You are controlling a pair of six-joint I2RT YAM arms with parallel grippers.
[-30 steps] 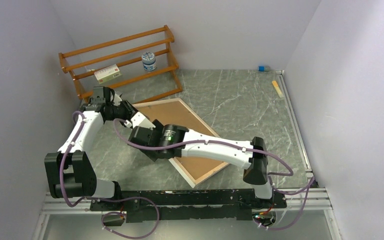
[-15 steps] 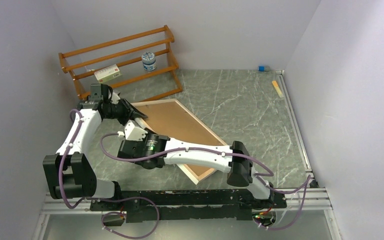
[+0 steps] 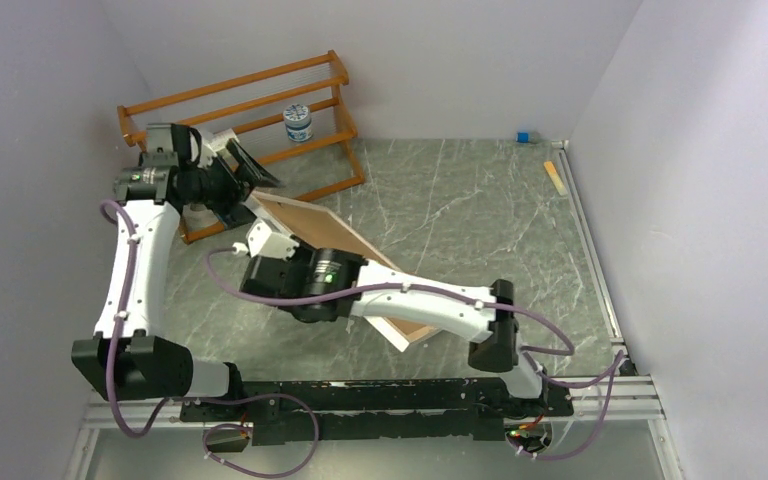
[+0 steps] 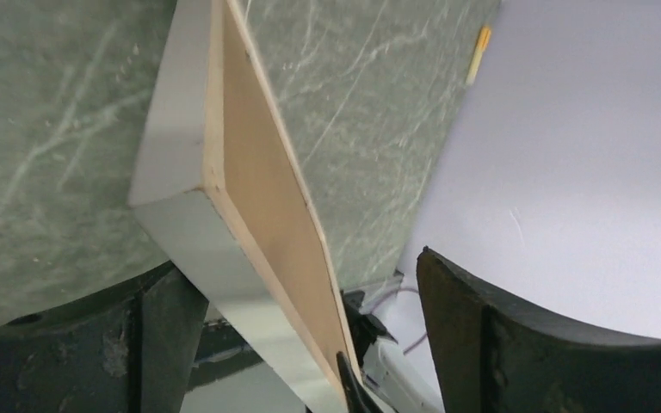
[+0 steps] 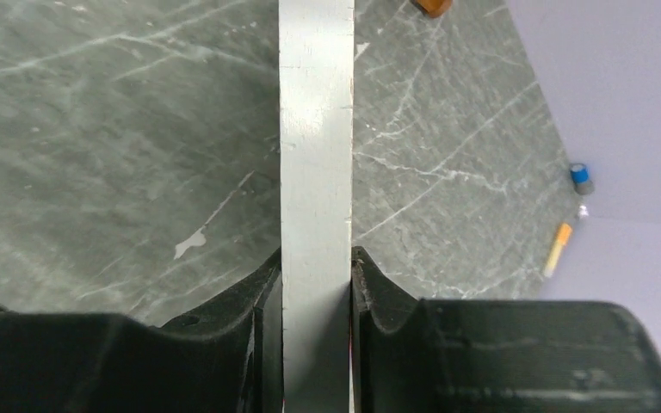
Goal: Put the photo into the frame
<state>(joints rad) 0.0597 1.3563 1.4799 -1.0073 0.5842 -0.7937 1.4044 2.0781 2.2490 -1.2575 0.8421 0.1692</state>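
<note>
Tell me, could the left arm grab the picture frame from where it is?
Probably yes. The left gripper is open, with a corner of the frame between its jaws. The right gripper clamps the frame's edge further along, clear of that corner.

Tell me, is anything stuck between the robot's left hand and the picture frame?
No, nothing visible is in the way. A corner of the frame sits right inside the open left gripper, between its two fingers. The right gripper is shut on the frame's whitish rim.
</note>
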